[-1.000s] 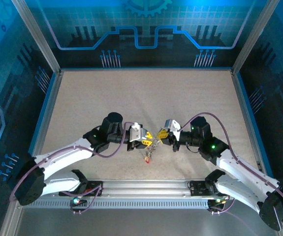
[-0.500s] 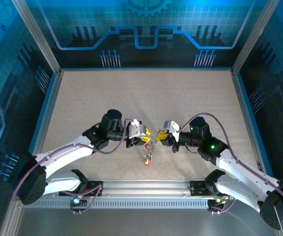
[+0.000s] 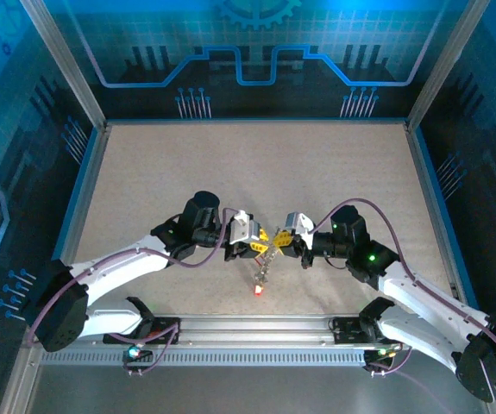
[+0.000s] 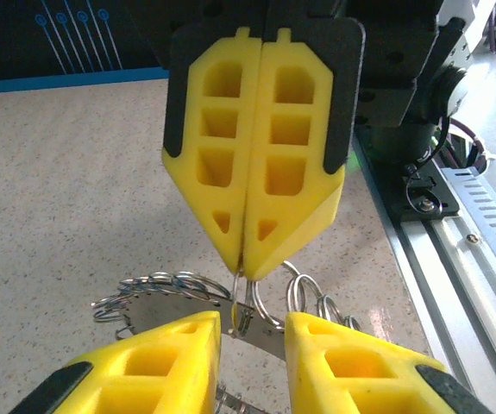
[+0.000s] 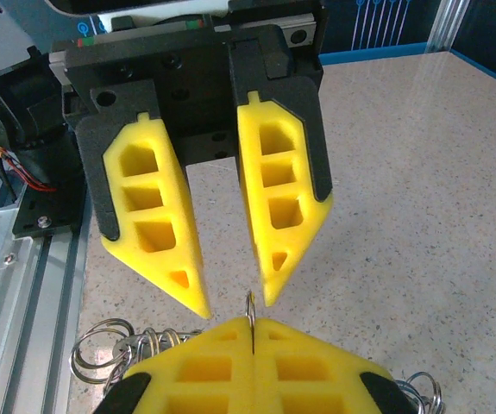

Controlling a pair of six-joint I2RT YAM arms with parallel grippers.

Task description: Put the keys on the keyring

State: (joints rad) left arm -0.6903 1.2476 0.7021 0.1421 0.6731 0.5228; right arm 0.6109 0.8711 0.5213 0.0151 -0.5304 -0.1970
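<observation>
My two grippers meet tip to tip above the near middle of the table. The keyring [image 4: 157,309] is a flat grey band with wire loops on it, and it lies across the gap of my left gripper [image 4: 254,326], whose jaws stand a little apart. My right gripper [image 5: 252,326] is shut on a thin wire ring [image 5: 249,304] that stands up from the keyring. From above, the left gripper [image 3: 259,244] and right gripper [image 3: 280,244] nearly touch. The keys [image 3: 260,274] dangle below them, a red key [image 3: 257,291] lowest.
A speckled beige table [image 3: 248,172] lies inside a blue-walled enclosure [image 3: 84,181]. An aluminium rail [image 3: 256,332] with the arm bases runs along the near edge, close behind the hanging keys. The same rail [image 4: 480,224] runs on the right of the left wrist view.
The left arm has edged right, toward the right gripper. The hanging keys now reach lower, and the red key has dropped toward the rail. Both grips look the same.
</observation>
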